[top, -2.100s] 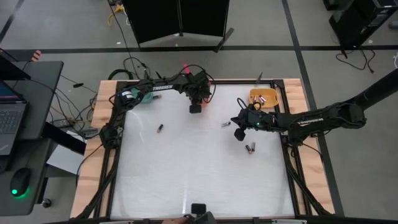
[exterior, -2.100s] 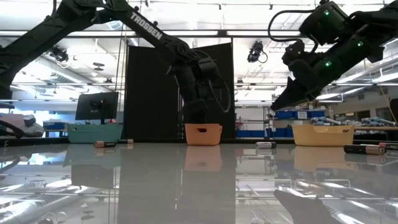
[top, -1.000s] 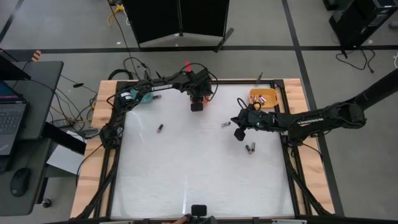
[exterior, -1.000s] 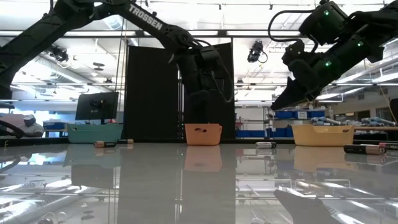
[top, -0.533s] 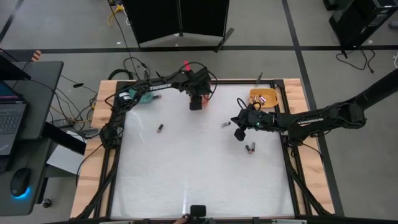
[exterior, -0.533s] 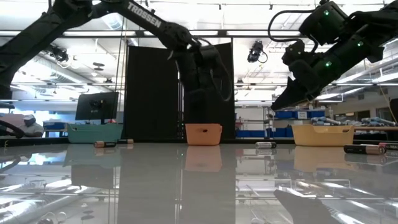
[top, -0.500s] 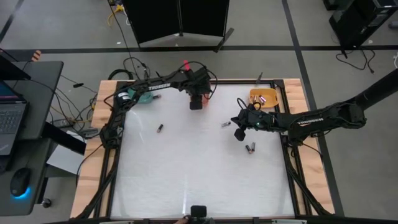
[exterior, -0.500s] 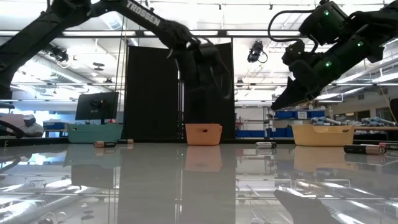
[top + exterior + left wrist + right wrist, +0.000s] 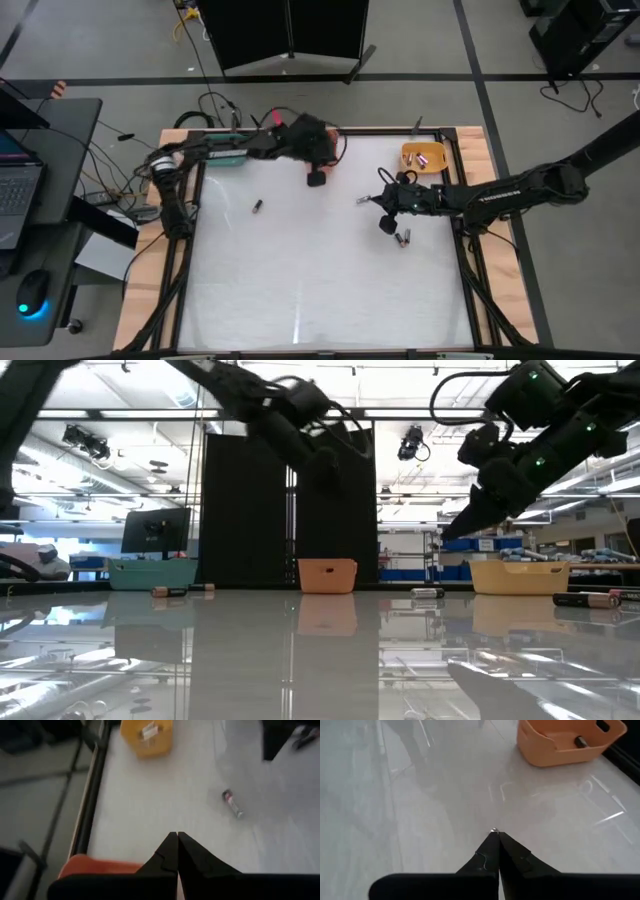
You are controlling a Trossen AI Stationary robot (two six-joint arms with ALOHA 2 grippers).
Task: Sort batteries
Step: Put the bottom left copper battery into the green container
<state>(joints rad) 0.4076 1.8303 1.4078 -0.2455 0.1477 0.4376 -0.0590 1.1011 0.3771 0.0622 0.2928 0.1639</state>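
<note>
- The left gripper hangs over the upper middle of the desk in the high view, clenched with nothing between its fingers, just beside the orange bin.
- The right gripper sits right of centre in the high view, also clenched and empty, its tips pressed together.
- One battery lies alone left of centre in the high view.
- Another battery lies just left of the right gripper.
- A pair of batteries lies just below and right of that gripper.
- The yellow bin, upper right in the high view, holds a few more.
- A teal bin stands far left in the low view.
</note>
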